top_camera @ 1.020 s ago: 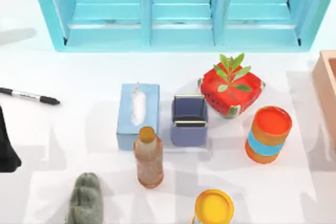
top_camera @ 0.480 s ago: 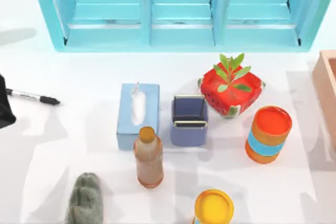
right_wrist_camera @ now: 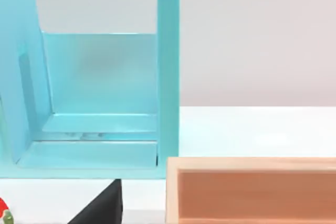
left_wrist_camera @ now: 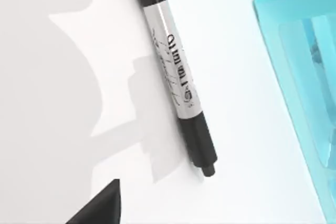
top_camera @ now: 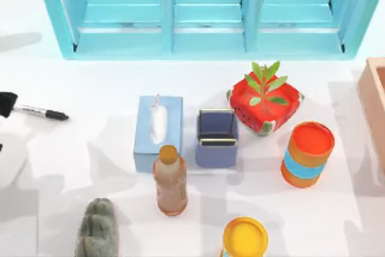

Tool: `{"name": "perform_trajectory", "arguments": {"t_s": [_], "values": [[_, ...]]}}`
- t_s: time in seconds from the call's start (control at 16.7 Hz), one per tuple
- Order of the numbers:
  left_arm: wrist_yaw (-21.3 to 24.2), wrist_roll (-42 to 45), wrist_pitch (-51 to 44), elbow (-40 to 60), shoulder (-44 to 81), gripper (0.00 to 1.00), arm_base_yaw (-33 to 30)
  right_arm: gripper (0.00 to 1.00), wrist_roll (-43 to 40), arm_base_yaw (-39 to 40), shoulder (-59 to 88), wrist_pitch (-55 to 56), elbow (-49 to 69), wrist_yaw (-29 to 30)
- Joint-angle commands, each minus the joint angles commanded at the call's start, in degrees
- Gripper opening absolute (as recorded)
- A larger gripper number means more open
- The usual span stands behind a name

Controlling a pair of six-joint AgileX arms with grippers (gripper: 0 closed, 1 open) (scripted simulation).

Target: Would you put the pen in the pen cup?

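Three bays make up the turquoise shelf that runs along the far edge of the white table; the right wrist view looks into one of its bays from low down. At the table's right edge sits a wooden tray, also seen in the right wrist view. A crowded cluster fills the middle: the tissue box, touching or nearly touching the brown bottle in front of it; the pen cup just beside the box on its right, dark hollow upward; a red planter with green leaves beyond the cup on the right; an orange can with a blue band; a yellow-lidded jar at the near edge; and a grey-green lump near the front left.

Open tabletop lies between the cluster and the left edge. There the pen lies flat, tip toward the cup, well apart from it; its rear end meets the left gripper at the table's left edge. The left wrist view shows the pen lying bare on the table, with one dark fingertip clear of it. Whether the fingers are spread or closed I cannot tell, for either arm.
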Motion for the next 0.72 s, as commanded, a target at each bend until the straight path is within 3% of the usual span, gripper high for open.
{"name": "perform_trajectory", "arguments": {"t_s": [0.36, 0.72], "values": [[5.03, -13.0, 6.4, 4.47, 15.93, 1.0, 2.73, 1.0, 0.0, 0.0, 0.0, 0.0, 0.0, 0.0], [5.31, -13.74, 6.78, 4.51, 16.48, 1.0, 2.66, 1.0, 0.0, 0.0, 0.0, 0.0, 0.0, 0.0]]}}
